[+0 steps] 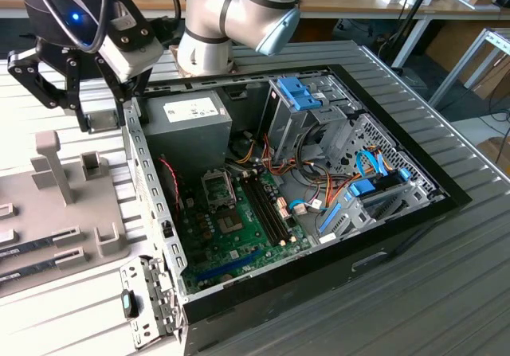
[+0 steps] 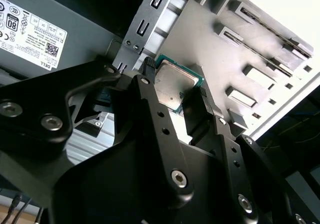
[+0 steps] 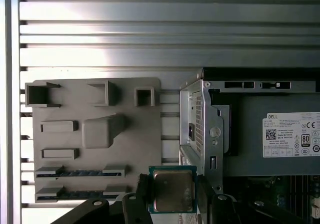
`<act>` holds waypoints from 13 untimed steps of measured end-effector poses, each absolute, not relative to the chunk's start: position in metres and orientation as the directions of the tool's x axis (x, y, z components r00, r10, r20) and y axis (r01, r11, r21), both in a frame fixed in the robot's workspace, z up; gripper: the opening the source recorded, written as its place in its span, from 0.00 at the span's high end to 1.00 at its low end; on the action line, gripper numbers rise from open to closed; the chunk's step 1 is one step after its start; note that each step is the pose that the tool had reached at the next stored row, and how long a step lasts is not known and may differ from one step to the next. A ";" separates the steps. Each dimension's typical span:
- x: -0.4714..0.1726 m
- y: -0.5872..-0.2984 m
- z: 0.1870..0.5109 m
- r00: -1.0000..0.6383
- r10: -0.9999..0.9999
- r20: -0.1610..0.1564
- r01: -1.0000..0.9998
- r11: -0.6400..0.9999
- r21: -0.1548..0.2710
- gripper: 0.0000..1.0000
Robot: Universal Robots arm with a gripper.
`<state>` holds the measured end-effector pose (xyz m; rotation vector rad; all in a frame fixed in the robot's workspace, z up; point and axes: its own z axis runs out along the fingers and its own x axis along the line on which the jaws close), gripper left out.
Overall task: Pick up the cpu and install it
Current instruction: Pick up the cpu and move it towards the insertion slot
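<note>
The robot arm hangs over the corner of an open computer case, its black tool clamped on the cpu. One finger presses against each of two opposite edges of the chip. The cpu is held clear of everything below it, with its silvery metal top and thin green rim facing the cameras in both wrist views.

In the first wrist view the chip hangs between a grey fixture tray and the perforated metal wall of the case, just beside the grey power-supply box.

Two long dark sticks lie in slots along one edge of the tray, which rests on a ribbed metal surface.

In the exterior view the tool sits at the exterior view's left of the case, above its wall and near the power-supply box. The green circuit board lies on the case floor, with its square metal-framed socket well apart from the held chip.
</note>
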<state>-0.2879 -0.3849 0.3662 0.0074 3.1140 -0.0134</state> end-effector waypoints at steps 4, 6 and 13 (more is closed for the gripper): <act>-0.285 -0.385 0.366 -1.000 0.005 -0.028 0.005 1.000 -0.009 0.53; -0.284 -0.385 0.366 -1.000 0.005 -0.028 0.005 1.000 -0.009 0.53; -0.279 -0.385 0.365 -1.000 0.005 -0.028 0.005 1.000 -0.009 0.53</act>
